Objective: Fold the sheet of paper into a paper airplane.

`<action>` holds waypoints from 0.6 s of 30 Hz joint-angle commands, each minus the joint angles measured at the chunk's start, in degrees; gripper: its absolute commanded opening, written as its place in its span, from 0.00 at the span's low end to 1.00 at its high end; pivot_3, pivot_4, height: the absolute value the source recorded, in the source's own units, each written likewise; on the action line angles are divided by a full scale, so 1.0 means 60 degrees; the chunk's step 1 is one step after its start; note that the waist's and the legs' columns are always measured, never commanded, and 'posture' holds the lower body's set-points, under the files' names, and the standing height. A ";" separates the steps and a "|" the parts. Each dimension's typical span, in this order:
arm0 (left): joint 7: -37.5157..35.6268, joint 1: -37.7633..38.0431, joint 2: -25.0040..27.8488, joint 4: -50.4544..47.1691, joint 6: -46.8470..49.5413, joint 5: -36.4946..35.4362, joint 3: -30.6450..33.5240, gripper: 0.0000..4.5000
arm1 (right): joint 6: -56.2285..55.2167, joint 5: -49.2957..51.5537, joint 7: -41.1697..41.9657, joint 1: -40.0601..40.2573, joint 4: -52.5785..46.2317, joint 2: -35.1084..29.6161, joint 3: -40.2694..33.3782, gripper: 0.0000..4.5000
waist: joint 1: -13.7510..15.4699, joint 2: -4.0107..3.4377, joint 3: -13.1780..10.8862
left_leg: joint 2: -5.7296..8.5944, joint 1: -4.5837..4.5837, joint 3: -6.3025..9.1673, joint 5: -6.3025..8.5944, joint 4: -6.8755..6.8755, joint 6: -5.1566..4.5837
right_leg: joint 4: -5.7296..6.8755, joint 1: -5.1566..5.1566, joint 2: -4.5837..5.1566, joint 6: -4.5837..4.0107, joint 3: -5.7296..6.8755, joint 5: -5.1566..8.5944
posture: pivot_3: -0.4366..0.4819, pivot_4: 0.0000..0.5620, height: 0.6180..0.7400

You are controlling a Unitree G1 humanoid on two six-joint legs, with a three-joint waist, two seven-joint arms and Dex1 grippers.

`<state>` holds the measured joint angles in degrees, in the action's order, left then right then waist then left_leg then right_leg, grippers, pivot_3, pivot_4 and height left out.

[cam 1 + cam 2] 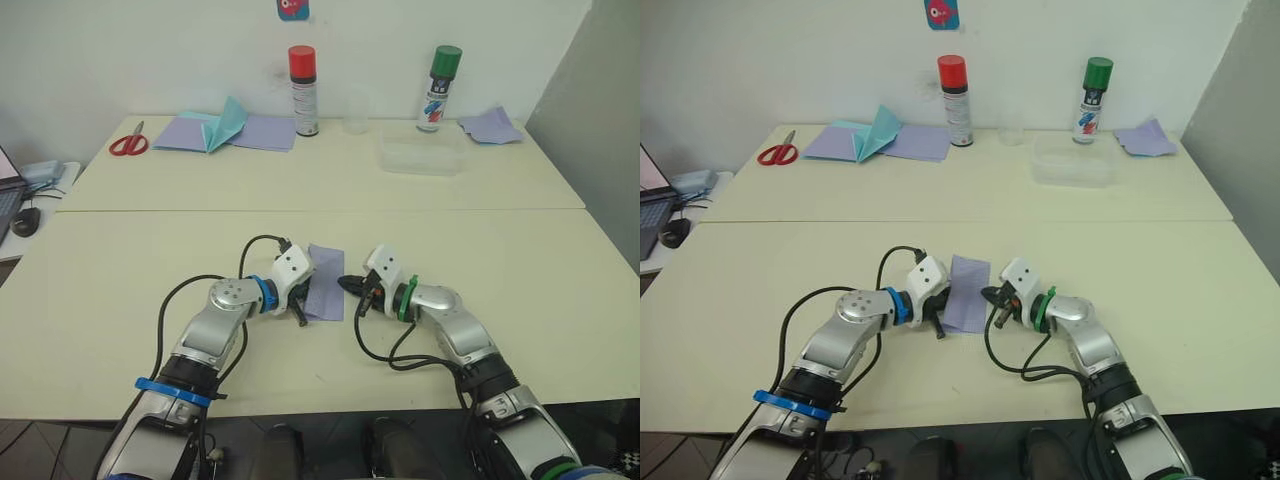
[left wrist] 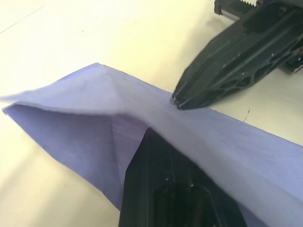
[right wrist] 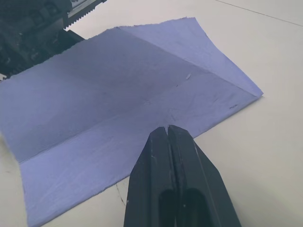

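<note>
The sheet of paper (image 1: 326, 290) is lavender, folded into a long strip with a crease along it, and lies on the near table between my two grippers. My left gripper (image 1: 299, 312) is at its left edge, shut, with its fingers under the sheet's top layer and the edge lifted slightly. My right gripper (image 1: 346, 284) is shut, and its tip (image 3: 168, 130) rests at the sheet's right edge. In the left wrist view the right gripper's tip (image 2: 177, 101) touches the paper (image 2: 213, 137). A paper airplane is out of view.
On the far table stand a red-capped spray can (image 1: 303, 90), a green-capped can (image 1: 439, 88), a clear box (image 1: 420, 157) and a clear cup (image 1: 355, 120). Red scissors (image 1: 129, 143) and teal and lavender papers (image 1: 225, 128) lie back left. A lavender scrap (image 1: 490, 126) lies back right.
</note>
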<state>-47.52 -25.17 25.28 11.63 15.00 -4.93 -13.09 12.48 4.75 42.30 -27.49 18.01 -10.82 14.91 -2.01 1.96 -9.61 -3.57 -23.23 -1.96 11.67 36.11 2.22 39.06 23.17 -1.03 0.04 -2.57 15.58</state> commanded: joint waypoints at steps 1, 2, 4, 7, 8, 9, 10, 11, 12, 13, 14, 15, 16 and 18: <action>0.0184 0.0394 0.0382 0.0121 0.0460 0.0277 0.0139 0.00 | -0.0269 -0.0315 -0.0098 -0.0071 0.0251 0.0074 0.0223 0.01 | -0.0005 0.0000 0.0002 | 0.0000 0.0002 0.0000 0.0000 -0.0001 0.0000 | 0.0001 0.0000 -0.0001 0.0000 -0.0001 0.0000 | 0.48 0.27 1.00; 0.0201 0.0432 0.0454 0.0077 0.0485 0.0247 0.0196 0.00 | -0.0325 -0.0354 -0.0113 -0.0101 0.0306 0.0101 0.0229 0.01 | -0.0035 0.0004 0.0004 | -0.0002 0.0007 -0.0001 0.0000 -0.0002 0.0000 | 0.0002 -0.0002 -0.0001 0.0000 -0.0004 0.0000 | 0.48 0.27 1.00; 0.0175 0.0545 0.0707 -0.0129 0.0566 0.0171 0.0358 0.00 | -0.0454 -0.0498 -0.0089 -0.0163 0.0424 0.0110 0.0315 0.01 | -0.0088 0.0003 0.0004 | -0.0004 0.0026 -0.0002 0.0000 -0.0008 0.0000 | 0.0004 -0.0012 -0.0001 0.0000 -0.0008 0.0000 | 0.48 0.27 1.00; -0.0077 0.0702 0.1131 -0.0624 0.0892 -0.0078 0.0653 0.00 | -0.0624 -0.0683 -0.0068 -0.0238 0.0579 0.0092 0.0437 0.01 | -0.0137 0.0003 0.0005 | -0.0009 0.0038 0.0000 0.0000 -0.0012 0.0000 | 0.0007 -0.0016 -0.0001 -0.0001 -0.0011 0.0001 | 0.48 0.27 1.00; -0.0199 0.0783 0.1436 -0.0904 0.1122 -0.0241 0.0910 0.00 | -0.0777 -0.0806 -0.0037 -0.0268 0.0637 0.0049 0.0531 0.01 | -0.0148 0.0002 0.0005 | -0.0010 0.0038 0.0000 0.0000 -0.0013 0.0000 | 0.0007 -0.0016 0.0000 -0.0001 -0.0012 0.0001 | 0.48 0.27 1.00; -0.0288 0.0847 0.1688 -0.1118 0.1327 -0.0379 0.1152 0.00 | -0.0952 -0.0948 -0.0025 -0.0290 0.0706 -0.0006 0.0622 0.01 | -0.0196 0.0004 0.0004 | -0.0011 0.0039 -0.0001 0.0000 -0.0013 0.0000 | 0.0006 -0.0016 0.0000 -0.0002 -0.0012 0.0001 | 0.48 0.27 1.00; -0.0345 0.0908 0.1904 -0.1300 0.1470 -0.0491 0.1367 0.00 | -0.1086 -0.1065 -0.0055 -0.0304 0.0783 -0.0041 0.0675 0.01 | -0.0204 0.0003 0.0004 | -0.0017 0.0038 0.0000 0.0000 -0.0015 0.0000 | 0.0006 -0.0013 0.0002 -0.0002 -0.0015 0.0001 | 0.48 0.27 1.00; -0.0374 0.0935 0.2037 -0.1466 0.1572 -0.0629 0.1539 0.00 | -0.1140 -0.1095 -0.0074 -0.0310 0.0845 -0.0044 0.0676 0.01 | -0.0217 0.0004 0.0004 | -0.0016 0.0039 0.0001 0.0000 -0.0015 0.0000 | 0.0006 -0.0012 0.0002 -0.0003 -0.0016 0.0002 | 0.48 0.27 1.00; -0.0379 0.0923 0.2072 -0.1594 0.1624 -0.0764 0.1678 0.00 | -0.1162 -0.1090 -0.0079 -0.0318 0.0898 -0.0034 0.0660 0.01 | -0.0212 0.0004 0.0003 | -0.0017 0.0038 0.0001 0.0000 -0.0020 0.0000 | 0.0006 -0.0008 0.0003 -0.0006 -0.0017 0.0004 | 0.48 0.27 1.00; -0.0306 0.0834 0.1962 -0.1736 0.1586 -0.0988 0.1884 0.00 | -0.1198 -0.1104 -0.0071 -0.0332 0.0934 -0.0031 0.0661 0.01 | -0.0207 0.0005 0.0003 | -0.0014 0.0037 0.0001 0.0000 -0.0022 0.0000 | 0.0005 -0.0007 0.0004 -0.0009 -0.0013 0.0005 | 0.48 0.27 1.00; -0.0127 0.0667 0.1691 -0.1890 0.1627 -0.1305 0.2151 0.00 | -0.1223 -0.1117 -0.0060 -0.0339 0.0954 -0.0027 0.0656 0.01 | -0.0201 0.0007 0.0001 | -0.0014 0.0036 0.0001 0.0000 -0.0022 0.0000 | 0.0005 -0.0006 0.0004 -0.0011 -0.0012 0.0006 | 0.48 0.27 1.00; 0.0106 0.0433 0.1323 -0.2073 0.1898 -0.1750 0.2461 0.00 | -0.1226 -0.1134 -0.0042 -0.0333 0.0931 -0.0021 0.0659 0.01 | -0.0173 0.0010 -0.0001 | -0.0014 0.0034 0.0000 0.0000 -0.0022 0.0000 | 0.0005 -0.0006 0.0009 -0.0011 -0.0010 0.0007 | 0.48 0.27 1.00; 0.0228 0.0251 0.1032 -0.2250 0.2009 -0.2027 0.2608 0.00 | -0.1224 -0.1143 -0.0022 -0.0327 0.0903 -0.0021 0.0663 0.01 | -0.0132 0.0019 -0.0002 | -0.0014 0.0031 0.0000 0.0000 -0.0019 0.0000 | 0.0003 -0.0006 0.0010 -0.0010 -0.0009 0.0006 | 0.48 0.27 1.00; 0.0226 0.0071 0.0673 -0.2602 0.2144 -0.2288 0.2568 0.00 | -0.1227 -0.1150 0.0022 -0.0337 0.0887 -0.0025 0.0676 0.01 | -0.0072 0.0039 0.0002 | -0.0011 0.0023 -0.0003 0.0000 -0.0012 0.0001 | 0.0002 -0.0009 0.0011 -0.0005 -0.0003 0.0003 | 0.48 0.27 1.00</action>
<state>-46.62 -23.11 29.92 -0.01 27.46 -16.12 1.56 4.46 -1.13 42.16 -29.97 22.48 -11.02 18.00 -2.44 2.19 -9.60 -3.60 -23.10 -2.00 11.67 36.04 2.22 39.06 23.11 -0.96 0.03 -2.62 15.59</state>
